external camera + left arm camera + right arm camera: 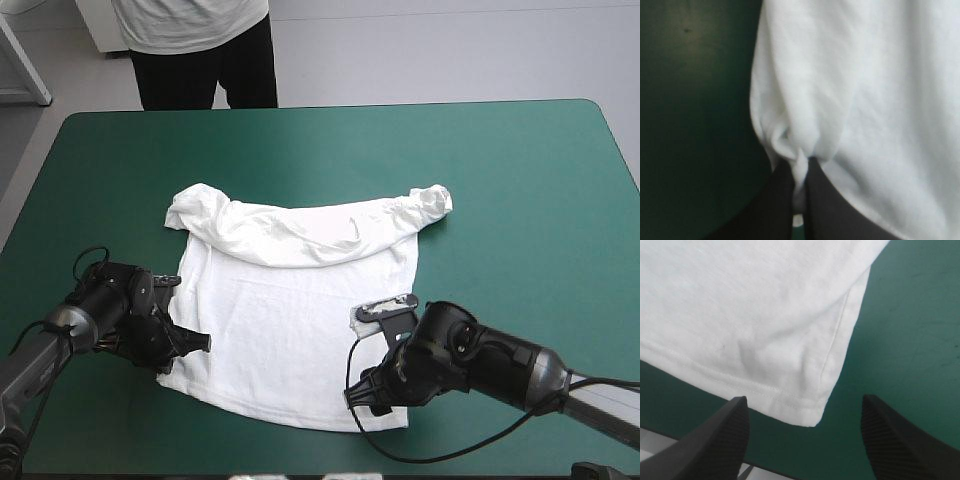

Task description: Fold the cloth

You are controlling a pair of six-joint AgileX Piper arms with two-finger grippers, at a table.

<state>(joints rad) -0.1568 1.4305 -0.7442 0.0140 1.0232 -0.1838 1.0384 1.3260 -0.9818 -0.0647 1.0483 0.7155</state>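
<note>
The white T-shirt (290, 320) lies spread on the teal-green cover, its upper part and sleeves bunched in a roll toward the far side. My left gripper (190, 345) sits at the shirt's near left corner, shut on a pinched fold of the T-shirt (805, 125); the black fingers (782, 200) meet with cloth between them. My right gripper (375, 395) hovers over the near right hem corner (812, 417), open, its fingers (720, 440) standing wide apart to either side of that corner, holding nothing.
A person stands beyond the table's far edge, not over the top. The table's near edge (700, 450) runs close behind the right gripper. Bare teal-green cover (520, 200) surrounds the shirt to the right and far side.
</note>
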